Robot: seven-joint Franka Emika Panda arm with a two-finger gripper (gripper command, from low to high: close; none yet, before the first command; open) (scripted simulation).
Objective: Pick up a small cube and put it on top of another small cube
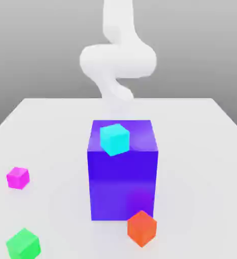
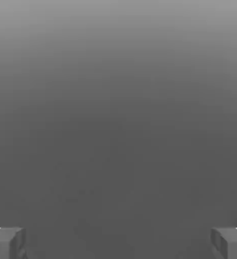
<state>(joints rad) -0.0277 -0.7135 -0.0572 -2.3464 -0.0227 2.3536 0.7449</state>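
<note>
The small magenta-pink cube (image 1: 18, 177) rests on the white table (image 1: 201, 152) at the exterior view's left, apart from everything else. A cyan small cube (image 1: 114, 138) sits on top of the big blue-violet block (image 1: 123, 187) in the middle. Behind the block rises my white arm (image 1: 115, 60), well away from the magenta cube. In the hand view my gripper (image 2: 118, 243) is open, its two grey fingertips (image 2: 6, 243) standing far apart with only plain grey background between them.
A green cube (image 1: 23, 244) lies at the front of the exterior view's left. An orange-red cube (image 1: 142, 227) sits right in front of the block's lower corner. The tall block stands between the arm and the front cubes.
</note>
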